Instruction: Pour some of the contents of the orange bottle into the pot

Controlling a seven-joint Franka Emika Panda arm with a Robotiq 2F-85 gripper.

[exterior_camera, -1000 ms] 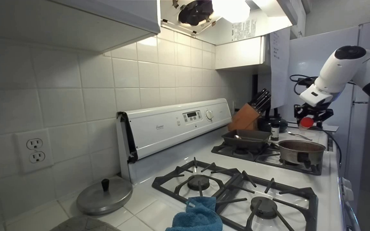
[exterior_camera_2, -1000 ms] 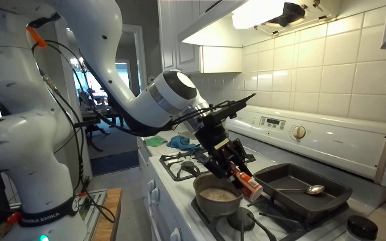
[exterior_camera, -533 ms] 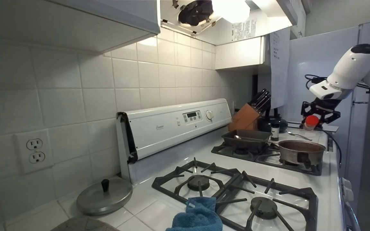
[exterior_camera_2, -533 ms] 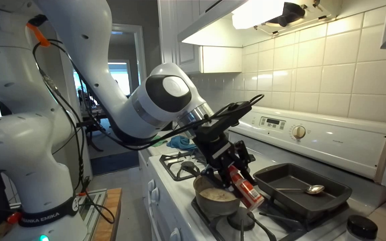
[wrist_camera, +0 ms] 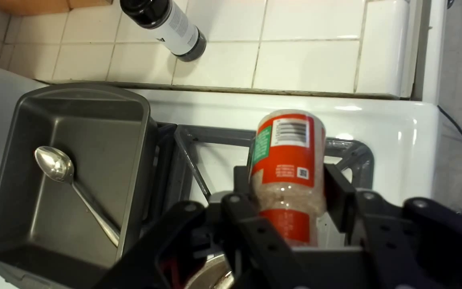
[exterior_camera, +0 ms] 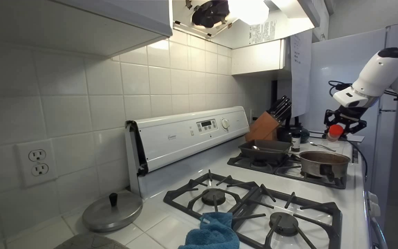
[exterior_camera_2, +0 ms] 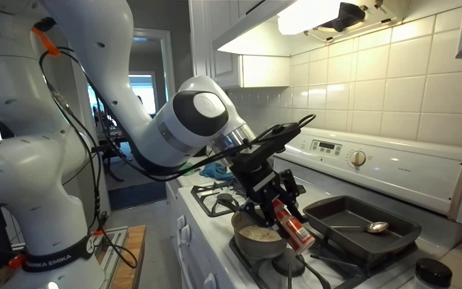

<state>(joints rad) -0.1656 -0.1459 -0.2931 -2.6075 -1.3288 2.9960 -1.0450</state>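
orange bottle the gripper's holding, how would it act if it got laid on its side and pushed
The orange bottle would probably roll, since its body looks round. It may also slide a little, as highlights suggest a smooth surface. Pale contents show through its clear part, so the weight could shift as it turns.

The pot [exterior_camera_2: 260, 249] is dull metal. Beside it, the baking pan [wrist_camera: 98, 154] is matt metal and the spoon [wrist_camera: 57, 165] polished metal. Near the pot, the orange bottle [wrist_camera: 290, 160] looks like glossy plastic; the claw [wrist_camera: 289, 188] is matt. Well apart from the pot, the towel [exterior_camera: 214, 235] is rough cloth.
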